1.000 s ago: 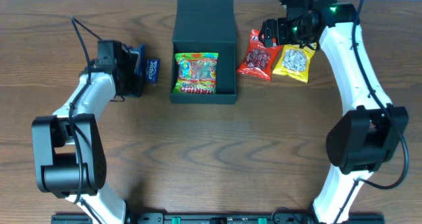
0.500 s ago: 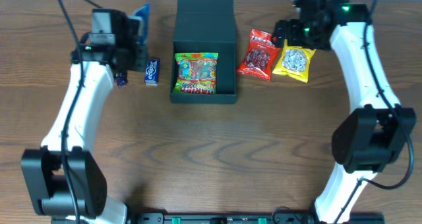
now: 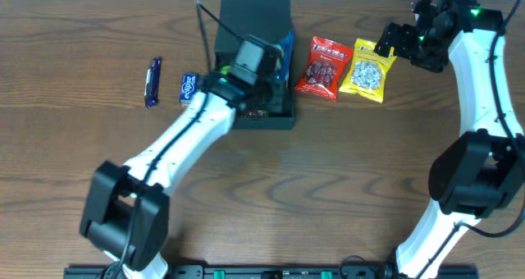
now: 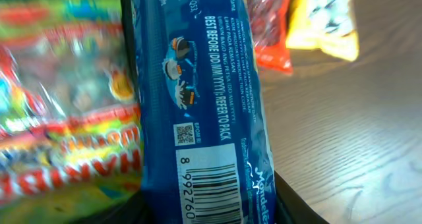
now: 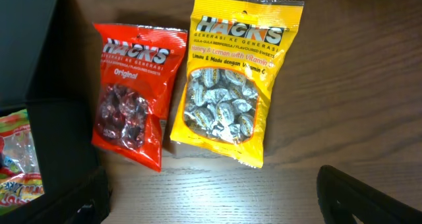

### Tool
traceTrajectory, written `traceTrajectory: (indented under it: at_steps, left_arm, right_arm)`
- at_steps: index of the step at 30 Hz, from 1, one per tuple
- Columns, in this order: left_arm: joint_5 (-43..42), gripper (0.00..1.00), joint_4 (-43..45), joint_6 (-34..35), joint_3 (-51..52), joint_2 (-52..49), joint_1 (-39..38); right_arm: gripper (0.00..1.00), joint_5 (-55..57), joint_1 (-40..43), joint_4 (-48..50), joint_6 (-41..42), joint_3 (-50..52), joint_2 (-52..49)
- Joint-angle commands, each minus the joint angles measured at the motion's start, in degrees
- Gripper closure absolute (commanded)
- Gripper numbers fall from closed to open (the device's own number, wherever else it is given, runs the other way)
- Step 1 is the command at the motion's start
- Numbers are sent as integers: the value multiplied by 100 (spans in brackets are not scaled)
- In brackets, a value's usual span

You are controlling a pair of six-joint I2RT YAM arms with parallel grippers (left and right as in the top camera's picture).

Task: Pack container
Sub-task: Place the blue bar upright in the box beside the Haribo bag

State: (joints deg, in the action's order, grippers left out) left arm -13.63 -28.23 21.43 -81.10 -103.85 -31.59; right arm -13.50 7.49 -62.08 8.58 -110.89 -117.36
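Above the open container point(image 3: 254, 18) resting on the surface point(image 3: 328, 189), my left gripper point(image 3: 269, 62) pinches a blue packet point(image 4: 198, 105). Right of the container, my right gripper point(image 3: 399, 48) hangs spread near a yellow pack point(image 5: 231, 85).

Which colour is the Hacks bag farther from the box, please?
The bag is yellow; right wrist view best.

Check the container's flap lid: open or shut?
Open. The container has its flap lid swung back, and the left wrist view shows the gummy bag lying uncovered inside, behind the blue pack.
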Motion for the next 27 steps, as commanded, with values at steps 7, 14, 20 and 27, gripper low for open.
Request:
traceTrajectory:
  at_steps: [7,14,20,27]
  left_arm:
    - [612,79,2,752,-122,-61,-103]
    - [-208,22,214,404,-127,-57,-101]
    - [-234,25,232,-428,-127,92,-55]
    - [284,32,-9,-691,-127,315,573]
  right_arm:
    - [1,-2,70,-57,33,-79,101]
    - [1,-4,70,-57,35,-79,101]
    - [1,-4,70,-98,35,-79,101]
    - [1,-4,50,-151,35,-79,101]
